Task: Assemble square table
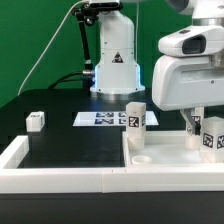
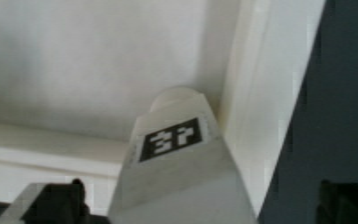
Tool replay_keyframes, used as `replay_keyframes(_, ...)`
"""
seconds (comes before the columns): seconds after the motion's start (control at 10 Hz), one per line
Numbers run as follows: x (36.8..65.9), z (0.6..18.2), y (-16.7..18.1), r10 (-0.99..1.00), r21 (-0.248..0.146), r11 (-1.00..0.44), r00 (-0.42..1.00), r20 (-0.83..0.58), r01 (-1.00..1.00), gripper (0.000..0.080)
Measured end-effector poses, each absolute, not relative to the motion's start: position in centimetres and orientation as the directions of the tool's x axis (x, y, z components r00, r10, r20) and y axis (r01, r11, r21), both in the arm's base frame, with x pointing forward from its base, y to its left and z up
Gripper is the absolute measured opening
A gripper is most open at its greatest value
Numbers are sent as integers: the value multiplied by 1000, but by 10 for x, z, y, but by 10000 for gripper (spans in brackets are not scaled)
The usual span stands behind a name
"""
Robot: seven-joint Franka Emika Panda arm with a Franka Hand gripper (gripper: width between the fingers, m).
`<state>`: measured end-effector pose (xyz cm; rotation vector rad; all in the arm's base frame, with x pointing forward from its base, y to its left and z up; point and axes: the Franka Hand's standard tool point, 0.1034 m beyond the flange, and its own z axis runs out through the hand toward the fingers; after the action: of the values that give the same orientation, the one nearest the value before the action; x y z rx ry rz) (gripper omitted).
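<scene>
now, centre the leg before you close

your gripper [image 2: 202, 202] stands wide apart and holds nothing. the leg [image 2: 172, 150] runs between the two fingers [image 2: 55, 200], with a gap on each side. it is over the slab [image 1: 165, 150], toward the exterior view's right. the pictures do not settle whether the leg stands upright or leans, so check that first.

judge the step as the grasp. even out the two gaps, then close slowly so both fingers meet the leg together. an off-centre squeeze would likely push the smooth, narrowing plastic aside or tip it. keep the tagged face clear of the fingers if you can.

the slab looks hard and slick and lies on the black table [image 1: 70, 140], so the leg may slide rather than stay put. a second leg [image 1: 135, 113] stands at the slab's far corner, apart from the gripper and just beside the marker board [image 1: 100, 119]. a third leg [image 1: 37, 120] sits well apart at the exterior view's left. the wall [image 1: 60, 175] runs along the near side.
</scene>
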<state>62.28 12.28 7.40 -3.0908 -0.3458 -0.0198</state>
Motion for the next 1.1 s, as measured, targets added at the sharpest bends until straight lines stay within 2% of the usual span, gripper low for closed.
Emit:
replay_keyframes(0.1,623,74,123,198,-31,-980,980,15,198,649)
replay_keyframes(0.2,623,74,123,198,-31,-980,980,15,199,530)
replay_keyframes(0.3,623,74,123,198,-31,-980,980,15,198,530)
replay_keyframes(0.4,623,74,123,188,-31,-982,982,15,188,355)
replay_keyframes(0.5,623,74,121,159,-30,-987,987,14,160,291)
replay_keyframes(0.7,623,74,121,106,-33,-994,994,12,106,291)
replay_keyframes(0.9,624,74,120,-201,-52,-978,980,12,-200,291)
replay_keyframes(1.1,624,73,120,-487,-69,-872,873,14,-485,291)
